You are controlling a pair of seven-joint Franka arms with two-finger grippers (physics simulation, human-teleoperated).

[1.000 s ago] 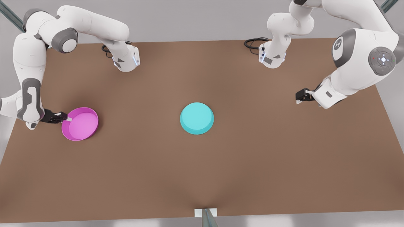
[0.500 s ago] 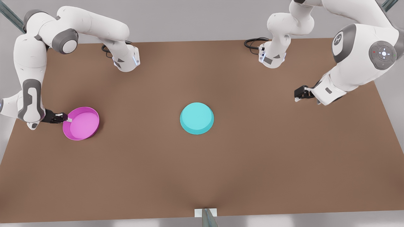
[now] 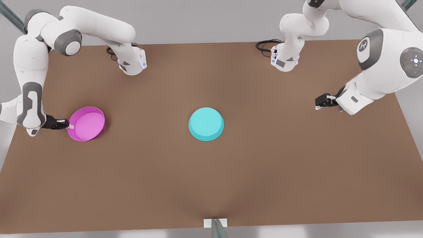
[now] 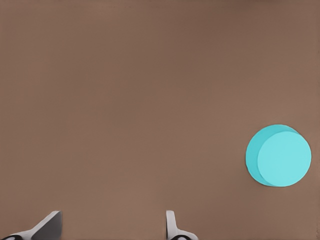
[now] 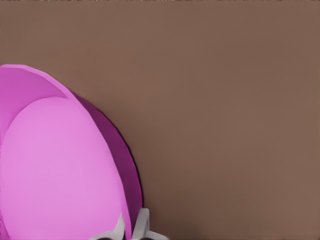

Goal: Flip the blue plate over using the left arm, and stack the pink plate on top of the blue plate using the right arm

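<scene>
1. Blue plate [image 3: 206,124] sits near the middle of the brown desk [image 3: 211,185], upside down: flat base up, rim against the desk. Round, so no long axis. In the left wrist view it lies well away from the fingers [image 4: 172,225].
2. Pink plate [image 3: 86,123] is at the front view's left, open side up, tilted, with its rim edge toward the blue plate raised.
3. Right gripper [image 3: 68,126] is clamped on the pink plate's rim on the side away from the blue plate; the right wrist view shows one finger inside the wall and one outside [image 5: 143,223].
4. Left gripper [image 3: 318,104] hangs at the front view's right, well apart from both plates, fingers spread wide with nothing between them.
</scene>
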